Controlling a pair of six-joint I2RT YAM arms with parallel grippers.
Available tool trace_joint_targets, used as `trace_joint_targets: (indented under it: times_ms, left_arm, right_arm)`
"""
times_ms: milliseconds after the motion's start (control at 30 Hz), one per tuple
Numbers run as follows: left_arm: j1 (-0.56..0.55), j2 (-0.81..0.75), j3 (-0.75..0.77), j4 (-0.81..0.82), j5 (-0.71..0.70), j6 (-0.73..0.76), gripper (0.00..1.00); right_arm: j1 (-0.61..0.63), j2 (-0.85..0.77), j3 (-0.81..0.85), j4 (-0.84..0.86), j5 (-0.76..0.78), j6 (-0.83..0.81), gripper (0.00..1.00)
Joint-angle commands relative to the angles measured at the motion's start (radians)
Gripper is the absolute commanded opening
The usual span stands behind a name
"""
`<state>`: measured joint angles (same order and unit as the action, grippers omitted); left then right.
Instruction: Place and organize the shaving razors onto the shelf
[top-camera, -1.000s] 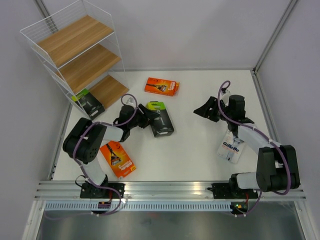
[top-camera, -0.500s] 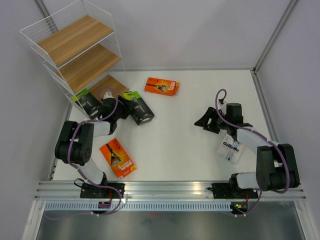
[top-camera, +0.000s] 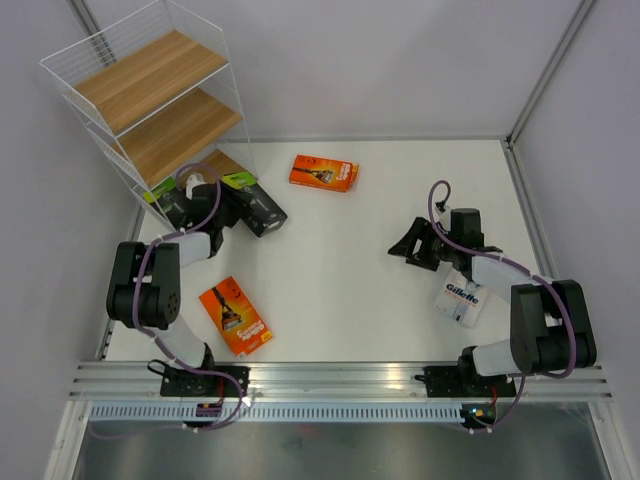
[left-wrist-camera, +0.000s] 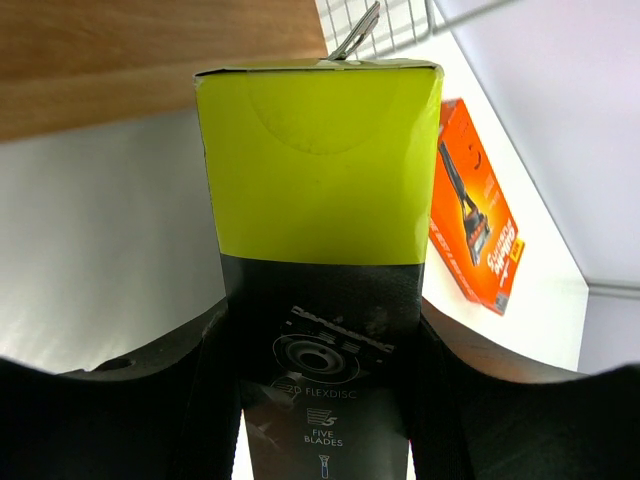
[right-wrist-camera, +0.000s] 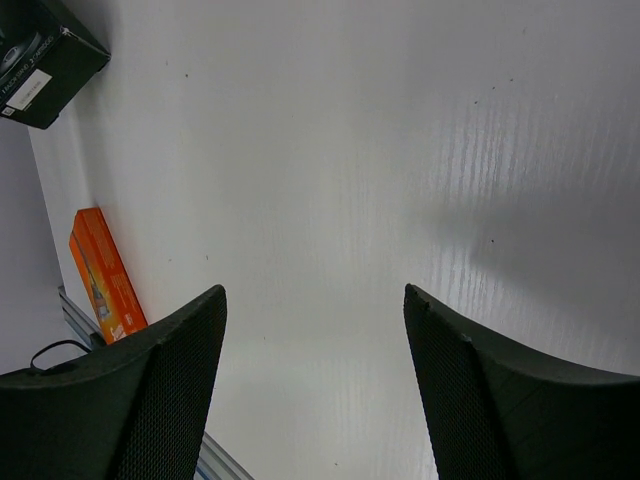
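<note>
Left wrist cam: left gripper (left-wrist-camera: 318, 345) is clamped on a black-and-lime razor pack (left-wrist-camera: 320, 160), lime end right by the bottom board of the shelf (left-wrist-camera: 150, 50). Right gripper (right-wrist-camera: 315, 300) hangs wide, empty, over the table (right-wrist-camera: 350, 150); Gillette pack (top-camera: 460, 297) sits beside its arm.

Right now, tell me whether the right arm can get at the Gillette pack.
Probably, but not directly: the Gillette pack lies behind the open, empty right tool, beside the arm's forearm. Nothing else covers it; the arm must fold back.

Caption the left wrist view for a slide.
Left claw holds a black-and-lime razor pack up to the shelf's wooden board, an orange pack lying beyond.
</note>
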<state>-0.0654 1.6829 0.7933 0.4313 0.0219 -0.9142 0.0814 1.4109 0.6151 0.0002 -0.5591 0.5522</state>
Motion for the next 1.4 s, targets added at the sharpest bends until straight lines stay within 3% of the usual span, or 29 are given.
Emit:
trace_joint_targets:
  times_ms: [0, 233, 433, 533, 733, 1233, 1367]
  left_arm:
    - [0.026, 0.004, 0.061, 0.041, -0.059, 0.06, 0.38]
    - [0.049, 0.027, 0.132, -0.034, -0.095, 0.139, 0.4]
    - [0.047, 0.066, 0.242, -0.199, -0.163, 0.173, 0.52]
    - [0.049, 0.057, 0.257, -0.258, -0.195, 0.175, 0.7]
    - [0.049, 0.003, 0.227, -0.284, -0.201, 0.209, 0.89]
    - [0.006, -0.236, 0.141, -0.46, -0.106, 0.273, 1.0]
    - [-0.072, -0.281, 0.129, -0.447, -0.06, 0.432, 0.95]
  right_arm:
    - [0.001, 0.005, -0.009, 0.02, 0.011, -0.009, 0.78]
    - [0.001, 0.014, -0.025, 0.043, 0.007, 0.005, 0.78]
    - [0.001, 0.007, -0.031, 0.049, 0.002, 0.008, 0.79]
    - [0.001, -0.003, -0.043, 0.049, 0.002, 0.008, 0.79]
    - [0.001, -0.01, -0.061, 0.058, -0.004, 0.012, 0.8]
    - [0.003, -0.032, -0.1, 0.084, -0.021, 0.026, 0.81]
    - [0.003, -0.05, -0.112, 0.084, -0.019, 0.025, 0.81]
